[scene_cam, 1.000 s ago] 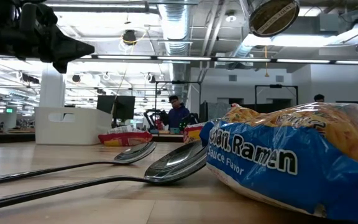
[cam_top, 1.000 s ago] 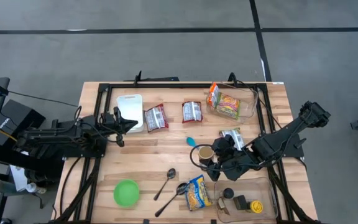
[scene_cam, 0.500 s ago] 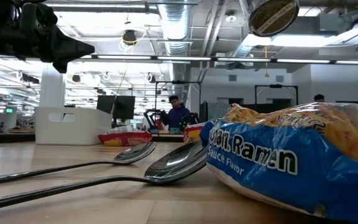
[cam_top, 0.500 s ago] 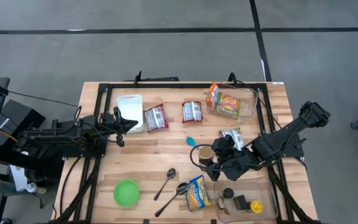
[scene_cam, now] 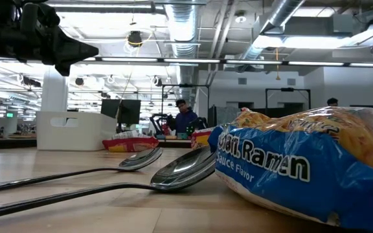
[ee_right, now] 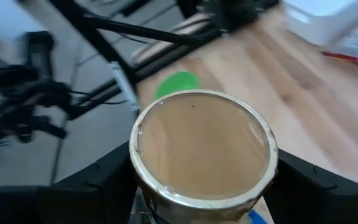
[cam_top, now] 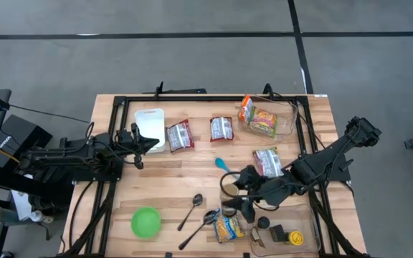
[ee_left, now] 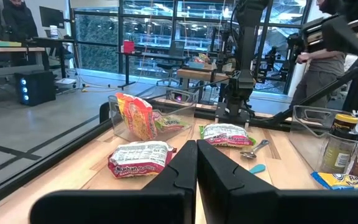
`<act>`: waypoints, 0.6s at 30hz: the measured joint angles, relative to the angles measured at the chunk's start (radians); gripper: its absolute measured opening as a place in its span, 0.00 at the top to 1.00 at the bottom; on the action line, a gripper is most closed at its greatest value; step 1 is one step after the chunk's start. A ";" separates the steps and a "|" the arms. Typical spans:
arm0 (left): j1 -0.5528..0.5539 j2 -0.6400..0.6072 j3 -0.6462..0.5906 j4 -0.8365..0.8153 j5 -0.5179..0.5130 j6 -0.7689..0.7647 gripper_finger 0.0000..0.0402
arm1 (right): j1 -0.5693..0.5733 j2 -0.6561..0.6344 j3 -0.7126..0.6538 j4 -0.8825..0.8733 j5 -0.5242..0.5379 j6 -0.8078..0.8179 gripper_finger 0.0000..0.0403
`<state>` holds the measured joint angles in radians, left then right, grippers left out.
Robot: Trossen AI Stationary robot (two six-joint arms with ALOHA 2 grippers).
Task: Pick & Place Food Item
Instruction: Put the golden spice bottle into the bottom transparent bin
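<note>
A round tin can [ee_right: 202, 146] with a brown, gold-rimmed lid sits clamped between the two dark fingers [ee_right: 101, 180] of the right tool [cam_top: 236, 203]. Seen from above, the can is mostly hidden under that tool, which hangs over the front middle of the wooden desk [cam_top: 178, 168], above the yellow and blue ramen packet [cam_top: 227, 226] and right of the two metal spoons [cam_top: 192, 209]. The can does not touch the desk.

A blue spoon [cam_top: 221, 164] lies just behind the right tool. Right of it is a silver and green snack pouch [cam_top: 267, 161]. A clear container [cam_top: 282, 228] at the front right corner holds a dark bottle [cam_top: 277, 233] with a yellow cap. A green bowl [cam_top: 145, 221] stands near the front left.

Along the back of the desk lie a white tub [cam_top: 150, 127], two red and silver packets [cam_top: 180, 135], and a clear bin [cam_top: 284, 120] holding an orange noodle packet [cam_top: 258, 117].

The left tool [cam_top: 149, 142] is shut and empty, held over the left side of the desk beside the white tub.

In the level view across the desk, the spoons and the ramen packet fill the foreground, and a seated person [scene_cam: 183, 116] appears far off in the room.
</note>
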<state>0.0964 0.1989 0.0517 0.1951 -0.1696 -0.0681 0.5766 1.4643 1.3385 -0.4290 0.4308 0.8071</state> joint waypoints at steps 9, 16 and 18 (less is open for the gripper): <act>0.000 0.000 0.000 0.000 -0.001 0.000 0.99 | -0.001 0.000 0.000 0.186 -0.095 -0.118 0.33; 0.000 0.000 0.000 0.000 -0.001 0.000 0.99 | -0.001 0.000 0.000 0.278 -0.182 -0.204 0.33; 0.000 0.000 0.000 0.000 -0.002 0.000 0.99 | 0.000 0.000 0.000 0.287 -0.199 -0.219 0.33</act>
<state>0.0965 0.1989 0.0521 0.1951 -0.1711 -0.0681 0.5763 1.4643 1.3384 -0.1416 0.2322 0.5879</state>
